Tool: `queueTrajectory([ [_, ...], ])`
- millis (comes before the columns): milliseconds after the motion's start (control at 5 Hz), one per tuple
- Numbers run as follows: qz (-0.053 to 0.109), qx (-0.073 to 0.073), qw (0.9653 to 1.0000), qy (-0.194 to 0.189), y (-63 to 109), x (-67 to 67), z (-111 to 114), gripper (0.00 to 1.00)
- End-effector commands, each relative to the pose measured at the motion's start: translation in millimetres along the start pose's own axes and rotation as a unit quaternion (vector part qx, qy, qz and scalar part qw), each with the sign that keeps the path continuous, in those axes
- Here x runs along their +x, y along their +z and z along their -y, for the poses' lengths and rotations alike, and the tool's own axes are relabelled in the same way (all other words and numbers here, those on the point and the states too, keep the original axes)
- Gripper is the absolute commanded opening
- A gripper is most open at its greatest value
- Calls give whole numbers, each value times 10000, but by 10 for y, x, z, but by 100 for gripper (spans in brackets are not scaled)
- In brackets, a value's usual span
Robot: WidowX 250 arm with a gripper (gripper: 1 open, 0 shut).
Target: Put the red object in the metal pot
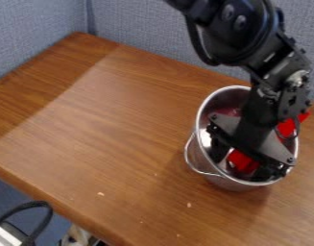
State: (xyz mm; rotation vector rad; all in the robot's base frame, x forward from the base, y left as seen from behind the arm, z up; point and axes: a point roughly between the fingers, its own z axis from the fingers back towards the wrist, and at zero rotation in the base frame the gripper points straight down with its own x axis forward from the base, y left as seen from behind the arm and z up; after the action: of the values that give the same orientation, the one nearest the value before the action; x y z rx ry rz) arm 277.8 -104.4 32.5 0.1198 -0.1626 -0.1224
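The metal pot (197,154) stands on the wooden table at the right, near its back edge. My gripper (252,157) reaches down into the pot from above, open, its black fingers (216,146) spread toward the pot's walls. The red object (247,165) lies on the pot's bottom between the fingers, partly hidden by them; I see nothing clamped on it. The red object's other end shows above the rim, behind the gripper.
The wooden table (108,106) stretches left of the pot. Its front edge runs diagonally across the lower left of the view. A blue fabric wall (44,24) stands behind, and dark cables (25,226) hang below the table at the lower left.
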Motion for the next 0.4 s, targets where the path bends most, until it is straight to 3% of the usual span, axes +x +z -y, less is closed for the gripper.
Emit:
queueTrajectory([
  [0,-89,58,9999,-38,-120,-57,-158,100],
  [200,-130,45,9998,-109,-191,-116,-207,100],
])
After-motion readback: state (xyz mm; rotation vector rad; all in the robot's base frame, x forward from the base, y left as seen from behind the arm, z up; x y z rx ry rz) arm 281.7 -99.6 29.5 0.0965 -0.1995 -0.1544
